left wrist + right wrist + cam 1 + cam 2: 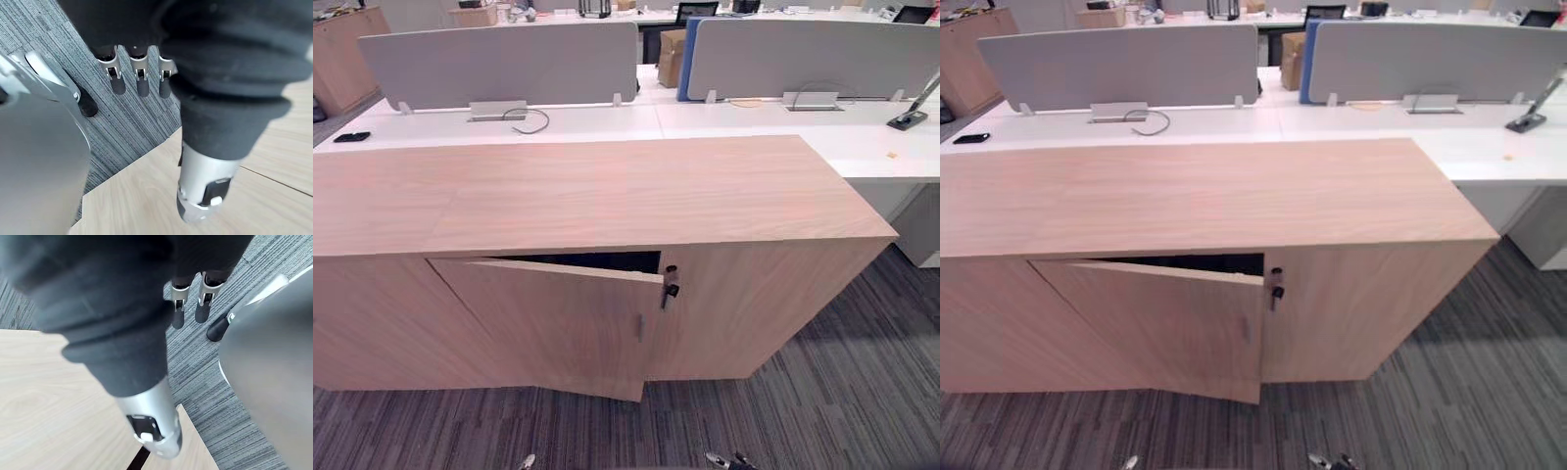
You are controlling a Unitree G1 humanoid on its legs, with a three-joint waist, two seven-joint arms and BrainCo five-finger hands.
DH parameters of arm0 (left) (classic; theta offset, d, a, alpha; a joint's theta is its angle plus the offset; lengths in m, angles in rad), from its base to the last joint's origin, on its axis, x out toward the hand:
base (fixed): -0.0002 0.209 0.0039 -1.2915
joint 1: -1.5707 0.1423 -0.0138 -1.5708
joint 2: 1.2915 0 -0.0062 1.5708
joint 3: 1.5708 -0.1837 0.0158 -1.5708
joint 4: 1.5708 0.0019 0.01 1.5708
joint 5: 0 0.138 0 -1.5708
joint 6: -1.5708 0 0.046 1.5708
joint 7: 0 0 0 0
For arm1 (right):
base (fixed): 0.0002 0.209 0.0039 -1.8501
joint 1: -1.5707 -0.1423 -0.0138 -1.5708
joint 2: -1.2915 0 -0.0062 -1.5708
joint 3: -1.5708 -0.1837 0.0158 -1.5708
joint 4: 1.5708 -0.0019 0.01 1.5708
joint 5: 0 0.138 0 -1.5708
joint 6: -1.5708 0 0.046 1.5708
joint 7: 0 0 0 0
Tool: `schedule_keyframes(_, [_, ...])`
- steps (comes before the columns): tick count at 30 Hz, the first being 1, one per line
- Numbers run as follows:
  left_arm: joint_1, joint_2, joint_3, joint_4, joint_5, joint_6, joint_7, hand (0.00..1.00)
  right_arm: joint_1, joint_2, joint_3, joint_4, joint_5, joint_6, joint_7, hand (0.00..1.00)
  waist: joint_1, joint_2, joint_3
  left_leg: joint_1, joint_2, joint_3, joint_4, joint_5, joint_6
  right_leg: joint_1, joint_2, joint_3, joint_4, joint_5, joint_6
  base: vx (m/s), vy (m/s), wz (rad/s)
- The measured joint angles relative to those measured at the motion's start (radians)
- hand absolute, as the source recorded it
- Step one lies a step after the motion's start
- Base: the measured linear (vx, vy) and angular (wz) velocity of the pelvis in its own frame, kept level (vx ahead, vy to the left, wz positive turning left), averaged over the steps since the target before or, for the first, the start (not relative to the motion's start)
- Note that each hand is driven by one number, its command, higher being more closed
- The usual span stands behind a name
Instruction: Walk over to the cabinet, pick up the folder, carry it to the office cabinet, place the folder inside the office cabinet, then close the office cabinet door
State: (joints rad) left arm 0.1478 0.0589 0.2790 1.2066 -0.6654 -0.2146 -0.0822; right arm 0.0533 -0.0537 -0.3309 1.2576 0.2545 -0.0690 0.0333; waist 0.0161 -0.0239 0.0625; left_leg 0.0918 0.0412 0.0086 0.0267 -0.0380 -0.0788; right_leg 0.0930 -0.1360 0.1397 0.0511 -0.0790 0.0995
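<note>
I see pale wood office cabinet, door ajar, inside dark and hidden, left hand, right hand both released.

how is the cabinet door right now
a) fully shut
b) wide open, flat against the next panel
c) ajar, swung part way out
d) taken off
C: the door stands out at an angle from the cabinet, with the dark inside showing above its top edge.
</note>
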Motion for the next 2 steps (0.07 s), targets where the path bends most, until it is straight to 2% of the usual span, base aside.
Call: schedule_keyframes(2, [-0.016,0.01,-0.041,-0.001,0.007,0.0,0.0,0.0,0.003,-0.003,0.0,0.0,0.0,0.0,0.002,0.0,-0.004,0.0,0.0,0.009,0.001,-0.002,-0.019,0.014,-0.001,0.0,0.002,-0.001,-0.001,0.0,0.0,0.0,0.0,0.0])
